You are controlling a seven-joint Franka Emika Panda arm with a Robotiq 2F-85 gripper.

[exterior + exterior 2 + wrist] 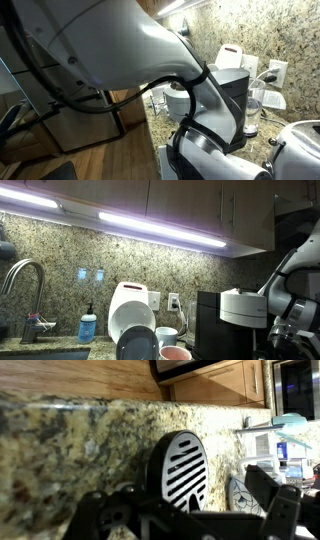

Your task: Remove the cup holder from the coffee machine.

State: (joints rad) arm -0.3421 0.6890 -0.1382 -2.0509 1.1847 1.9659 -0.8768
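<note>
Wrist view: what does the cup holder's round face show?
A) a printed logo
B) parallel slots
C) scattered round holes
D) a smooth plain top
B: the cup holder has a row of dark parallel slots across its pale grey face, seen against speckled granite.

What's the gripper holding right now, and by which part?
Cannot tell. In the wrist view the cup holder lies flat between the fingers, grate up. Its lower rim is hidden, so no contact shows.
</note>
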